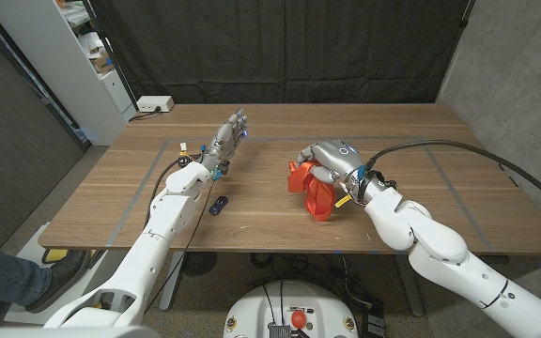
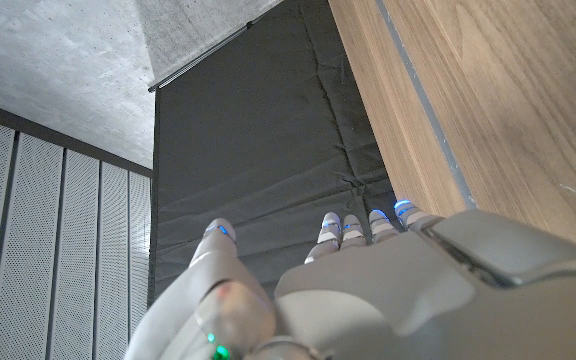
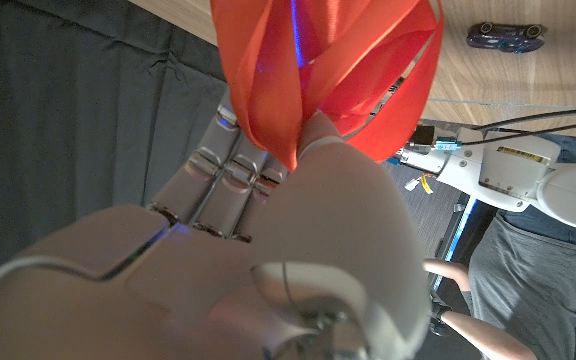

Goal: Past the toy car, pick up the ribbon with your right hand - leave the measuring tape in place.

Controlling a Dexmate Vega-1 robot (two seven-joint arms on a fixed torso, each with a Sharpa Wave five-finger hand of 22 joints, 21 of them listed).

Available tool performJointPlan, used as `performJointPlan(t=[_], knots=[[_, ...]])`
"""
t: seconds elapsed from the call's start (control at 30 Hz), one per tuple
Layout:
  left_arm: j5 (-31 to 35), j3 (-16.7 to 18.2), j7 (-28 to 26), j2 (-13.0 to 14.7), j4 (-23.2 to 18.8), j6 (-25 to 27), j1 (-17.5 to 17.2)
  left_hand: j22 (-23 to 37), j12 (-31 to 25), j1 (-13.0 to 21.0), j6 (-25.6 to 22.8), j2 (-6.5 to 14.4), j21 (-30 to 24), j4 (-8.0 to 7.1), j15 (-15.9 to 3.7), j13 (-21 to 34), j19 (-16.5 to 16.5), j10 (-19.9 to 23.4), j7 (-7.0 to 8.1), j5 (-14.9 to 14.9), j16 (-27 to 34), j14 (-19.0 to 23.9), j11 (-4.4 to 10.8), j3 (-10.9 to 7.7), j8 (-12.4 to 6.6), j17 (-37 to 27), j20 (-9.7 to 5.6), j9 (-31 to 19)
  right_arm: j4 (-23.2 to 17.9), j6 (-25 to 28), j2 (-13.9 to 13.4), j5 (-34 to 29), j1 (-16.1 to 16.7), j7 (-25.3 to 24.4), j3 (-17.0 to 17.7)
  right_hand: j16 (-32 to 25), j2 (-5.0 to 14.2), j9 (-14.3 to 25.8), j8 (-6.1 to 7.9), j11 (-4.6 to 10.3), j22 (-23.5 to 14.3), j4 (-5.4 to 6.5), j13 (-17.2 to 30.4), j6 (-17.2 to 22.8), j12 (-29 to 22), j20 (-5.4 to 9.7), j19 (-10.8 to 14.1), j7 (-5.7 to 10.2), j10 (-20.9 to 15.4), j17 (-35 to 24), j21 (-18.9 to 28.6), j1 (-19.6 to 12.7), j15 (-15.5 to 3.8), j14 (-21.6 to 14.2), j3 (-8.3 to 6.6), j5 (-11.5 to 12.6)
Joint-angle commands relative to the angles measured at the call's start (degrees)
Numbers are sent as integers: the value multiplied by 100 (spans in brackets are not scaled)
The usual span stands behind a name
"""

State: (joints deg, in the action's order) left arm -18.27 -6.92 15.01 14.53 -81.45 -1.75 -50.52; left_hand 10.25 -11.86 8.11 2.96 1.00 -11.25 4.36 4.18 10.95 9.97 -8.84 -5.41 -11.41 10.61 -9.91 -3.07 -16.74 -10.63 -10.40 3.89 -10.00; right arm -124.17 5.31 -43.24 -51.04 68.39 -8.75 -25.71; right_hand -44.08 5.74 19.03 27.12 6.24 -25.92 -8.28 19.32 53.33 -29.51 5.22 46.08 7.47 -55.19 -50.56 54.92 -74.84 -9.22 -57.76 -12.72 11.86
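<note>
My right hand [image 1: 332,161] grips an orange-red ribbon [image 1: 314,194] at the table's middle right, and the ribbon's loops hang from the hand in the air above the wood. In the right wrist view the ribbon [image 3: 328,80] bunches out from between the fingers of my right hand [image 3: 268,250]. A small dark blue toy car [image 1: 217,205] lies on the table left of the ribbon, near my left forearm, and it also appears as the toy car [image 3: 508,35] on the wood. My left hand [image 1: 228,133] reaches toward the far edge with its fingers straight and holds nothing; the left hand [image 2: 368,290] is over the table [image 2: 488,100].
Grey tape lines mark the wooden table [image 1: 458,188]. A white shelf unit [image 1: 92,56] stands beyond the far left corner, and a white power box [image 1: 155,104] stands on the table at that corner. A person's leg and shoe [image 1: 7,282] are at the near left, and a person [image 3: 528,290] is beside the table.
</note>
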Motion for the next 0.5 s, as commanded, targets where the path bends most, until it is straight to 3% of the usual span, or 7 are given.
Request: performJointPlan(t=[0.03, 0.5], knots=[[0, -14, -5, -3, -19, -5, -14, 21, -24, 21, -23, 56, -19, 17, 46, 17, 511, 19, -26, 31, 34, -85, -8, -18, -31, -19, 45, -33, -172, -27, 2, 163, 63, 151, 218, 16, -6, 5, -13, 201, -7, 13, 739, 70, -246, 508, -13, -2, -283, -43, 93, -81, -400, -67, 20, 16], [-11, -2, 13, 14, -5, -30, -4, 21, -22, 18, -28, 60, -21, 24, 45, 17, 506, 15, -30, 32, 34, -85, -12, -16, -31, -19, 46, -33, -317, 15, 68, 199, 34, 243, 367, 28, -4, 2, -22, 199, -1, 16, 779, 97, -220, 504, -37, -16, -277, -64, 227, -97, -400, -107, 52, 19]])
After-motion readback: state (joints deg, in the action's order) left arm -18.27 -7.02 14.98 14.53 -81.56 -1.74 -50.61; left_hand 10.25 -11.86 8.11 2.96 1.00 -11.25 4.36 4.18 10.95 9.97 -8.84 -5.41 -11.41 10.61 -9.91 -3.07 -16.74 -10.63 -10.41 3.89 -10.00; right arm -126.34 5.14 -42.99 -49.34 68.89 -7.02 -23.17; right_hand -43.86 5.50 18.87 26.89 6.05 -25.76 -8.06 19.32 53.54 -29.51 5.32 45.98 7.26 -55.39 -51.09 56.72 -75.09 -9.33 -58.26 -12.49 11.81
